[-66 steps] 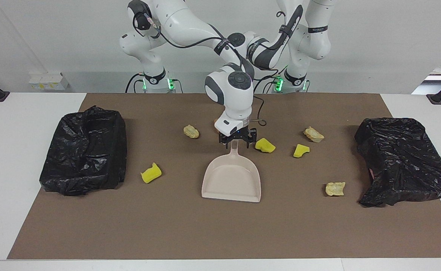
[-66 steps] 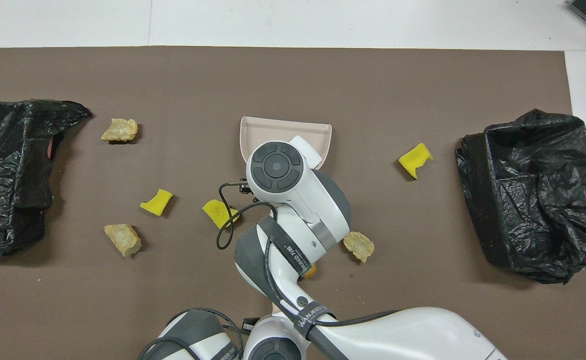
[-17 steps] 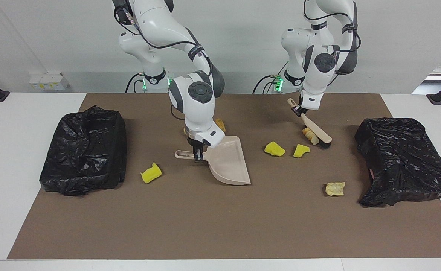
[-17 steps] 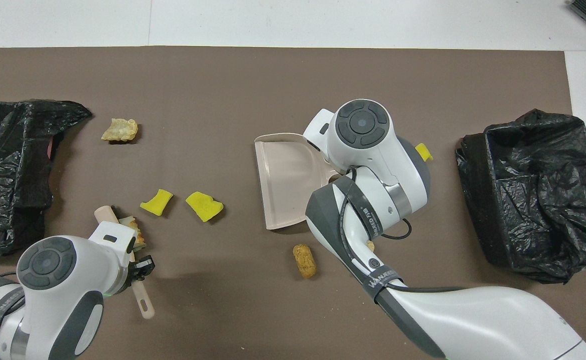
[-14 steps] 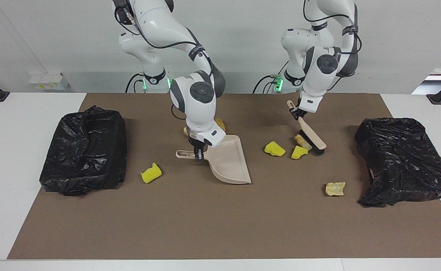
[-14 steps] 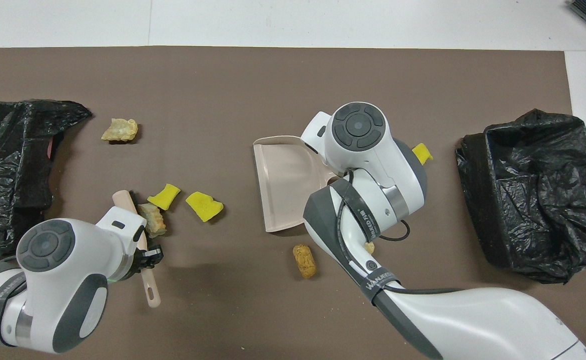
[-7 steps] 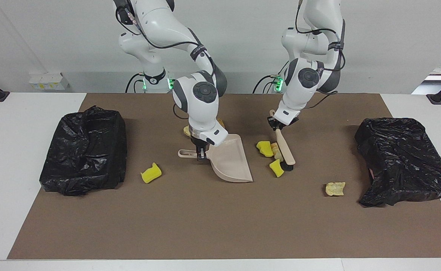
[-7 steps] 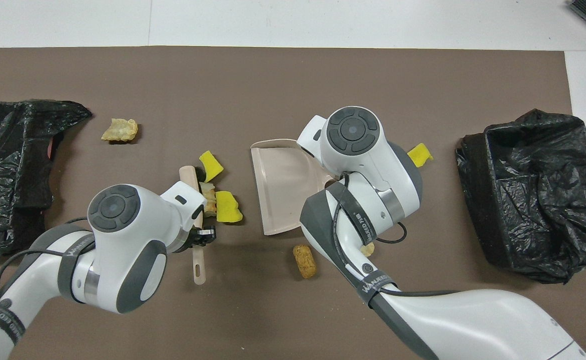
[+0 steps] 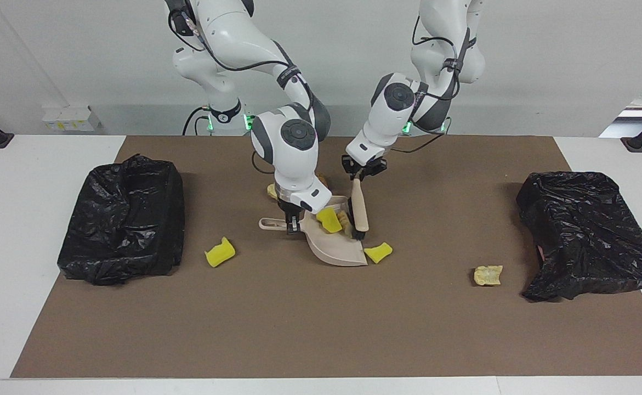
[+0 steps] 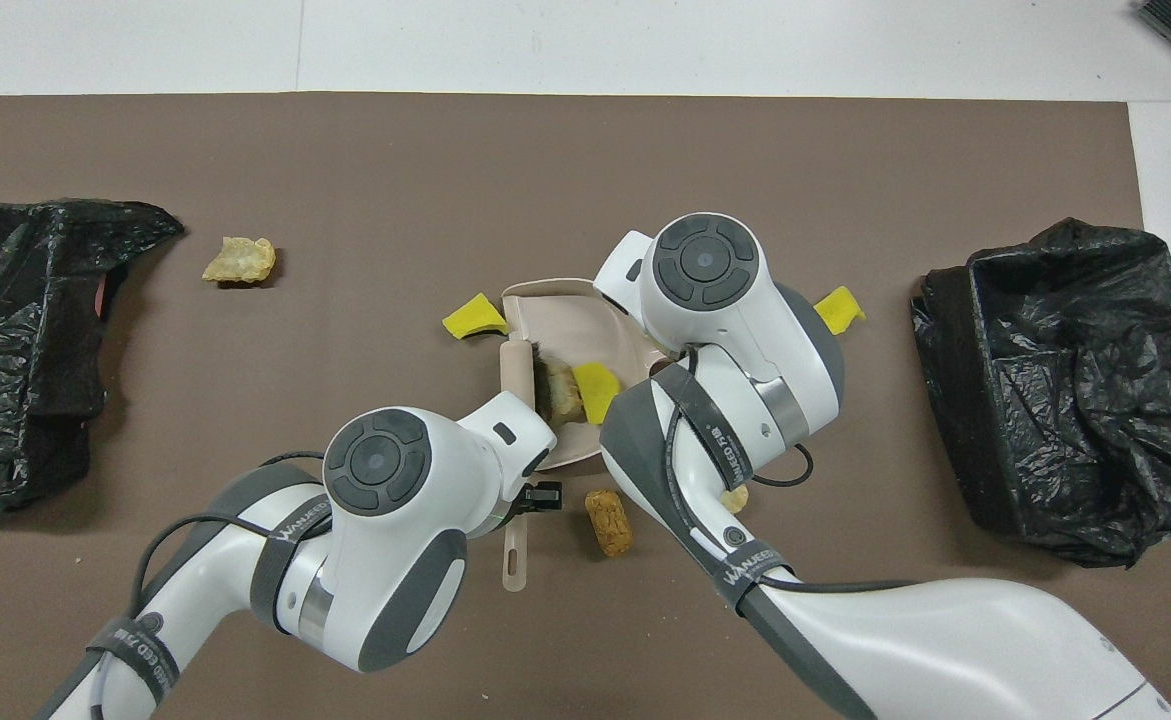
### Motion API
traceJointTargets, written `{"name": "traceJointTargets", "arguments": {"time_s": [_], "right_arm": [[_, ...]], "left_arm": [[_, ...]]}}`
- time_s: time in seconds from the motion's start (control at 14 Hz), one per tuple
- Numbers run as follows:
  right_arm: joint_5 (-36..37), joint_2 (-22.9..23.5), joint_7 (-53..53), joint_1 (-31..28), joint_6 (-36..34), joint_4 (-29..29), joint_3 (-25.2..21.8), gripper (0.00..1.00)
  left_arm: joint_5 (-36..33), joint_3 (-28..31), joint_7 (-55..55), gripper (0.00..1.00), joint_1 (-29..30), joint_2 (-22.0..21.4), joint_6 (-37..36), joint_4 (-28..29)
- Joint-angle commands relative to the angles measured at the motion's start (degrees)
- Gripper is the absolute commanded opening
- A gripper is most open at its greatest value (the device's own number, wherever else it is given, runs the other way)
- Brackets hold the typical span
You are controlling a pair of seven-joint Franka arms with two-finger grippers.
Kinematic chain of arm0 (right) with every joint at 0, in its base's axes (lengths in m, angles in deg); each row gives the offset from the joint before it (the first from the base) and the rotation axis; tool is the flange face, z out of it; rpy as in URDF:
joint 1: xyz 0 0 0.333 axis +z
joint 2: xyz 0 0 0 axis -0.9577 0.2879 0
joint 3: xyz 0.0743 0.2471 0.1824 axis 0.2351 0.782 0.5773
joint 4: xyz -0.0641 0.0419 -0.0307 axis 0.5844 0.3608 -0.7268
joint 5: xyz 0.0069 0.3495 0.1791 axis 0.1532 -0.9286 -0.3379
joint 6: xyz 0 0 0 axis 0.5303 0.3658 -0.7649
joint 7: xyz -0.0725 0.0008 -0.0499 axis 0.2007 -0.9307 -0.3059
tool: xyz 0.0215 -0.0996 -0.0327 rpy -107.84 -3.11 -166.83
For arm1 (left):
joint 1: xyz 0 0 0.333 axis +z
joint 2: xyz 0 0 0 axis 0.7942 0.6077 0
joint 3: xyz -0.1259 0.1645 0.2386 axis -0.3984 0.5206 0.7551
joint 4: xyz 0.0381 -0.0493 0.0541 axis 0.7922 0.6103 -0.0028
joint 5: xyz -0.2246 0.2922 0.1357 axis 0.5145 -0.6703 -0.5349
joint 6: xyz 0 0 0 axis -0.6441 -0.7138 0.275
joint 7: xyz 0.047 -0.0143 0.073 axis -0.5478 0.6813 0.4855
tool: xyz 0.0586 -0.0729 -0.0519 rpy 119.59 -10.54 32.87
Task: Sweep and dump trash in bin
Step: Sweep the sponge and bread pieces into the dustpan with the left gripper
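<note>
A brown mat (image 9: 299,329) covers the white worktop (image 9: 24,219). At frame centre the right pincer (image 9: 292,224) grips the dustpan (image 9: 337,247) handle; the left pincer (image 9: 362,170) grips the brush (image 9: 359,211), bristles in the pan against a yellow wedge (image 9: 329,219) and beige chunk (image 10: 563,392). Another wedge (image 9: 379,252) lies just outside the lip.
</note>
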Motion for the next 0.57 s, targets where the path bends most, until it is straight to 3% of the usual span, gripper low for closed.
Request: {"name": "traceJointTargets", "arguments": {"time_s": [0.0,0.21,0.5], "right_arm": [[0.84,-0.71,0.49,-0.17,1.85,-1.1,0.23,0.0],[0.84,-0.71,0.49,-0.17,1.85,-1.1,0.23,0.0],[0.84,-0.71,0.49,-0.08,1.85,-1.18,0.23,0.0]], "left_arm": [[0.99,1.14,-0.21,0.0,-0.28,2.8,-2.24,-5.43],[-0.76,1.84,0.05,0.0,1.3,2.11,-5.75,-6.5],[-8.4,1.76,0.14,0.0,7.88,2.55,-11.81,-9.22]]}}
